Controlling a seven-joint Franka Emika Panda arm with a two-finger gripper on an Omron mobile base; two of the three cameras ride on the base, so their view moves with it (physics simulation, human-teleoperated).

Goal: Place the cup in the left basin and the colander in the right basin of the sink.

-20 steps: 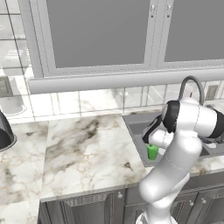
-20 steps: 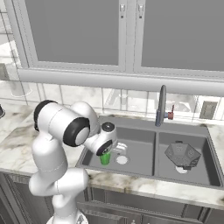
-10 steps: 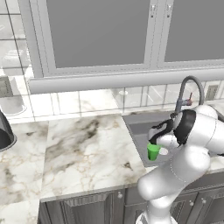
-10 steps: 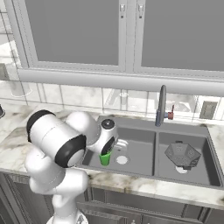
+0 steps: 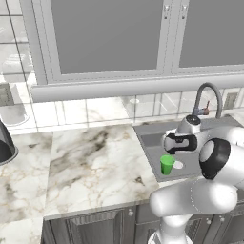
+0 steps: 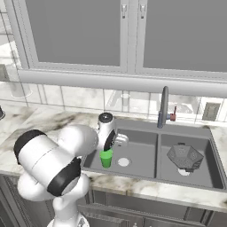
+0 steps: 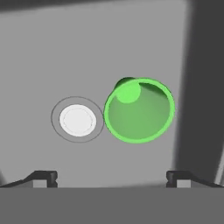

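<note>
Nearest the base, along the marble counter edge (image 6: 146, 185): no contact with anything, no task items on it.

Just beyond, inside the left basin (image 6: 137, 153): green cup (image 6: 106, 158) upright on the basin floor, beside the pale round drain (image 6: 123, 162), touching nothing else. Seen from the hand camera: cup (image 7: 139, 110) open side up, just beside the drain (image 7: 78, 120), near the side wall.

Directly above the cup: gripper (image 7: 111, 177), fingertips (image 7: 43, 176) spread about as wide as they go, gripping nothing, touching nothing. Cup clear of both tips, well below them. Same in the left base view: gripper (image 5: 167, 144) above the cup (image 5: 167, 164), a visible gap between.

Further right, across the centre divider, in the right basin (image 6: 188, 146): dark grey colander (image 6: 184, 156) seated over its drain, upright. Both placements judged done.

Risks from here:
- Retreat path too low or sideways: a fingertip could clip the cup rim and tip it, since the cup is light and narrow at the base. Straight lift judged safer.
- Wide arm swing on withdrawal: elbow or wrist could strike the arched faucet (image 6: 163, 107) behind the divider.
- Any sweep rightward at basin depth could nudge the colander.
</note>
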